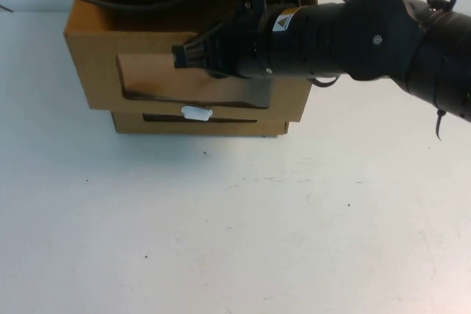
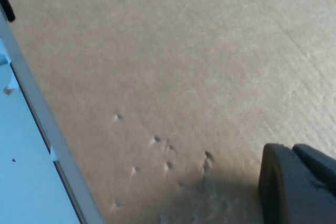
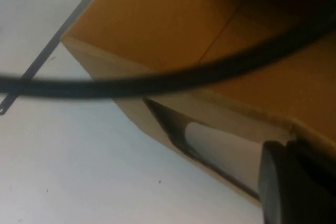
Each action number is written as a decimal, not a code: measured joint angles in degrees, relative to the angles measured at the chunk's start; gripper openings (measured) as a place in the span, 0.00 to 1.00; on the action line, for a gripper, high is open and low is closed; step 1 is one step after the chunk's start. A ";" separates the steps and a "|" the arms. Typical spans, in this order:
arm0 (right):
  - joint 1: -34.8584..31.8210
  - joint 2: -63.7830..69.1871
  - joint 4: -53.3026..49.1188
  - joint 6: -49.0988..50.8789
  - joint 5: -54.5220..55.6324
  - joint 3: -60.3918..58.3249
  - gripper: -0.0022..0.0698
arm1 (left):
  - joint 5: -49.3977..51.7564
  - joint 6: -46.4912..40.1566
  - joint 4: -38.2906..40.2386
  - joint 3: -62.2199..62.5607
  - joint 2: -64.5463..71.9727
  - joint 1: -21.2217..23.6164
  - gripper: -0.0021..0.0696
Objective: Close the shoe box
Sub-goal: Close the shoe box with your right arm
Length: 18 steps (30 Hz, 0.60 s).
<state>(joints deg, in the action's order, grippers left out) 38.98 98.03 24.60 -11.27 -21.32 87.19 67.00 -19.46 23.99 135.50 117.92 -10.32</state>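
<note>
The box (image 1: 96, 64) is plain brown cardboard with a clear window (image 1: 158, 79) and a small white tab (image 1: 196, 113), the right gripper (image 1: 221, 49) is black, and the table (image 1: 235, 233) is white with dark specks.

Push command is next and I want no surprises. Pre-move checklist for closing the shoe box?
1. Shoe box drawer is pulled out: ok, its open interior shows behind the front.
2. Right gripper is at the drawer front: ok, it is over the window. Contact: cannot tell.
3. Left gripper placement: cannot tell. It is close to plain cardboard, but where on the stack is unclear.
4. Black cable is clear of the drawer: not ok, it crosses above the open drawer.
5. White pull tab is free: ok.
</note>
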 joint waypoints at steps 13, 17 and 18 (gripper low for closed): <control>-3.74 9.54 -2.18 -0.91 -1.54 13.78 0.01 | 0.13 0.00 -0.05 0.09 0.00 0.00 0.03; -4.23 11.39 -2.63 -1.35 -0.71 16.00 0.01 | 0.13 0.00 -0.05 0.09 0.00 0.00 0.03; -4.33 11.78 -2.91 -1.44 -0.14 16.26 0.01 | 0.13 0.00 -0.05 0.09 0.00 0.00 0.03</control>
<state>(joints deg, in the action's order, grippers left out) 34.65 109.81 21.70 -12.71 -21.45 103.45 67.13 -19.46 23.94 135.60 117.92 -10.32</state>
